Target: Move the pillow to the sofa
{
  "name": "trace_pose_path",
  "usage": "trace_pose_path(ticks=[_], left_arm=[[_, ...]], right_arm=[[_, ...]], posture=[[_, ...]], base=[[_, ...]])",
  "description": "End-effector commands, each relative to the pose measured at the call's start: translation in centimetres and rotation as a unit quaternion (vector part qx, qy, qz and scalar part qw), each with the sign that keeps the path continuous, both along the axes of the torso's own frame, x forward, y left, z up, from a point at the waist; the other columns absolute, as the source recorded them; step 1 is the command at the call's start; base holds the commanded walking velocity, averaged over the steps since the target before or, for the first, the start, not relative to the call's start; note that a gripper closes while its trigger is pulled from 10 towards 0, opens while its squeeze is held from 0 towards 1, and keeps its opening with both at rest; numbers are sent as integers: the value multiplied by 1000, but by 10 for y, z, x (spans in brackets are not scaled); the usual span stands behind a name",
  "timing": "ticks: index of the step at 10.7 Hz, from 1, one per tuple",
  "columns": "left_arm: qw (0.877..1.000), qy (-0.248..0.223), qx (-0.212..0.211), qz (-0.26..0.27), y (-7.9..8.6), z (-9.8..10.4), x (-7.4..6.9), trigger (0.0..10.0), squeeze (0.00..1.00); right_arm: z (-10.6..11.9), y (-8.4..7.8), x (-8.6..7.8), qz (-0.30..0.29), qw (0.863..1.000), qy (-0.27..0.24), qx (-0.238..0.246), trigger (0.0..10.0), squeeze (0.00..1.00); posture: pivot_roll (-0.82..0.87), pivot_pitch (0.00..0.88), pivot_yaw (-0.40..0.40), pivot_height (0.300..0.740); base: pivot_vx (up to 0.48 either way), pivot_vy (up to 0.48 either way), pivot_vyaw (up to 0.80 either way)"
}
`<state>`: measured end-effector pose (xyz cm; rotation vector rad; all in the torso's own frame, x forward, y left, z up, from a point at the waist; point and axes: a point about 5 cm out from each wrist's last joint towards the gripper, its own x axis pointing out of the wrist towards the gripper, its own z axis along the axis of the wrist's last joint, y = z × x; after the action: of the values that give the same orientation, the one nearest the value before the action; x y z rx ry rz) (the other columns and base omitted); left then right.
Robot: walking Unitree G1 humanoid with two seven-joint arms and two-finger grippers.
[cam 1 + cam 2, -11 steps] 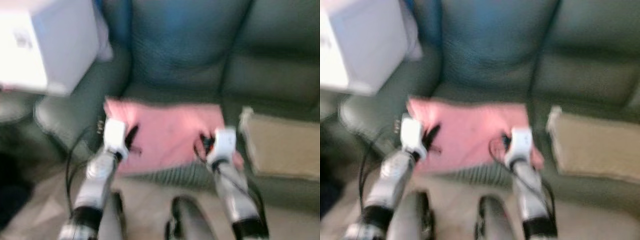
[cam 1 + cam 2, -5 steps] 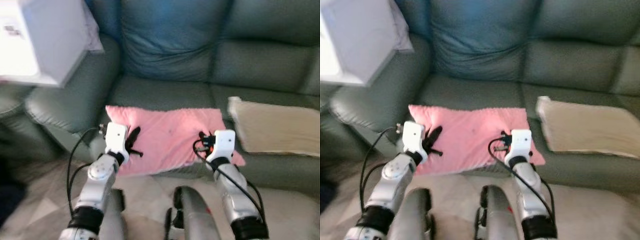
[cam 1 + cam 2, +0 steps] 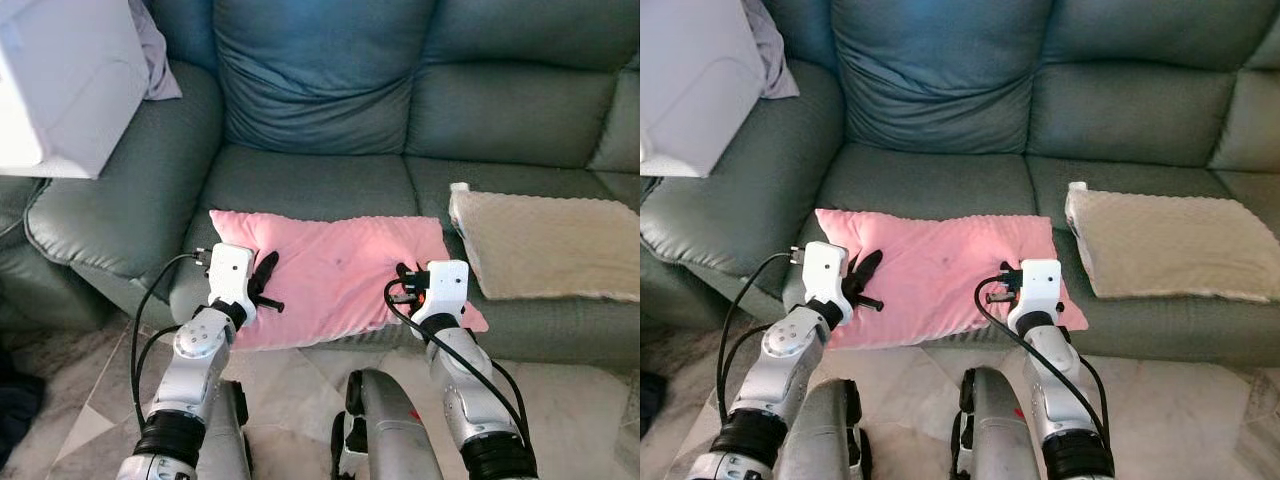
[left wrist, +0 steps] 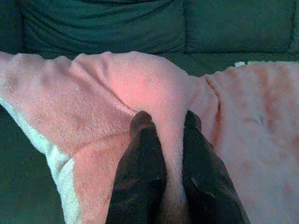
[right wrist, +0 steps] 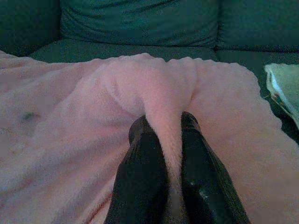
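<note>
The soft pink fleece pillow (image 3: 340, 275) is held up by both claws over the front of the seat cushion of the grey-green leather sofa (image 3: 310, 185), with its long axis running 9 to 3 o'clock across the robot's front. Its near edge hangs a little past the seat's front lip, toward the pale marble floor (image 3: 300, 385). That overhang is what the coming move turns on: the pillow's free room lies toward 12 o'clock, deeper onto the seat and toward the backrest, so I judge that a short move forward, away from the robot, and down would seat it fully.

Each arm holds one end. The left claw (image 3: 263, 283) is closed on a pinched ridge of fleece at the pillow's 9 o'clock end; in the left wrist view the pink pile bulges up between the two black fingers (image 4: 142, 158). The right claw (image 3: 408, 285) is clamped the same way at the 3 o'clock end, a fold of pink squeezed between its fingers (image 5: 145, 163). From either claw, most of the pillow lies ahead at 12 o'clock and inward, toward the other claw. Neither arm is nearer; they are about level, so both should travel together.

A flat beige fleece cushion (image 3: 545, 245) lies on the next seat at 3 o'clock, just beside the pink pillow's far corner. A white box (image 3: 60, 80) sits at 10 o'clock over the sofa's armrest, well apart.
</note>
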<state>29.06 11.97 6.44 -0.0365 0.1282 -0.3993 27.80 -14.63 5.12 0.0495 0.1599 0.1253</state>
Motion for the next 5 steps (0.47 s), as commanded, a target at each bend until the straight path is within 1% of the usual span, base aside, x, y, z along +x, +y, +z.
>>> trace_pose_path(ticks=[1,4,5], left_arm=[[1000,-4,1,-12,-5,2,1,10000,0],[1000,-5,1,-14,-6,3,2,10000,0],[999,-4,15,-28,-6,1,0,10000,0]], right_arm=[[4,-2,2,-5,1000,-7,0,10000,0],[4,-3,2,-4,1000,-7,-2,10000,0],[4,-2,1,-3,1000,-7,-1,10000,0]], posture=[[-69,125,-53,646],[-70,126,-54,646],[-68,133,-56,646]], base=[[289,0,0],[326,0,0],[352,0,0]])
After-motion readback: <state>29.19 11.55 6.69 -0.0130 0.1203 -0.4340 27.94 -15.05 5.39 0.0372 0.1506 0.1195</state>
